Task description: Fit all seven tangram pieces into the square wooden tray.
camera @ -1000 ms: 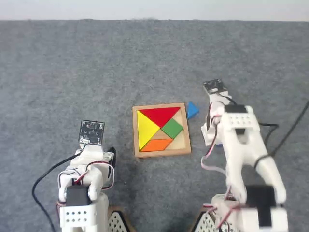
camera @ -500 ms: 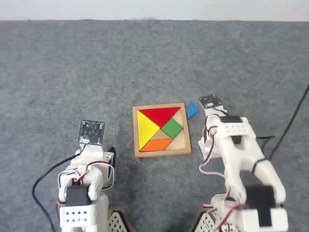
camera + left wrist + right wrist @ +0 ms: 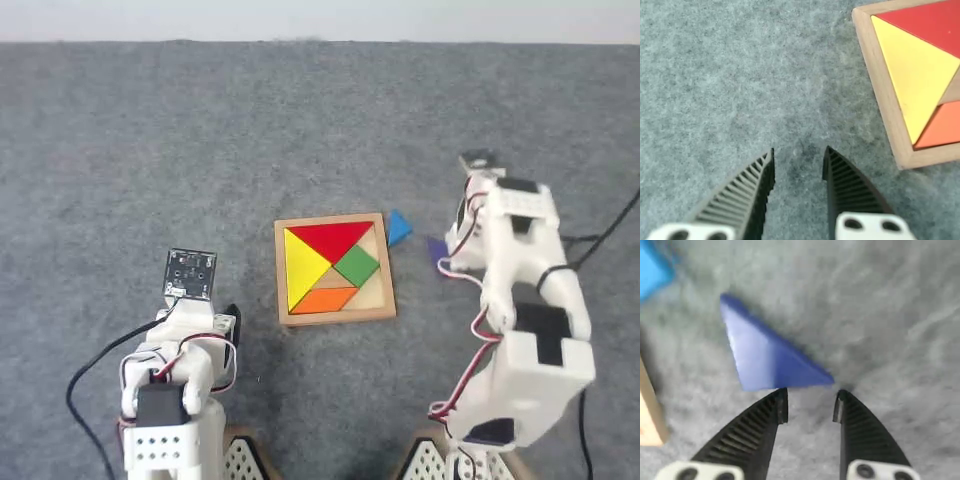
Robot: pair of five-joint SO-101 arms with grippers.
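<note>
Tray [image 3: 281, 272] sits mid-frame in the high view, four pieces seated. Right gripper [image 3: 810, 405], parted and empty, hangs just beside the dark blue triangle [image 3: 765, 360] right of the tray; next, likely, straddle and pinch it. Left gripper [image 3: 799, 167] is parted, empty.

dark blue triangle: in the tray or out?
Out. The dark blue triangle lies flat on the carpet, apart from the tray, ahead of the right gripper, whose jaws are open.

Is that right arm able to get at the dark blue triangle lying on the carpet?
Probably yes. The right gripper hangs open just short of the dark blue triangle, with only bare carpet between them. The light blue piece and the wooden tray lie clear of it.
</note>
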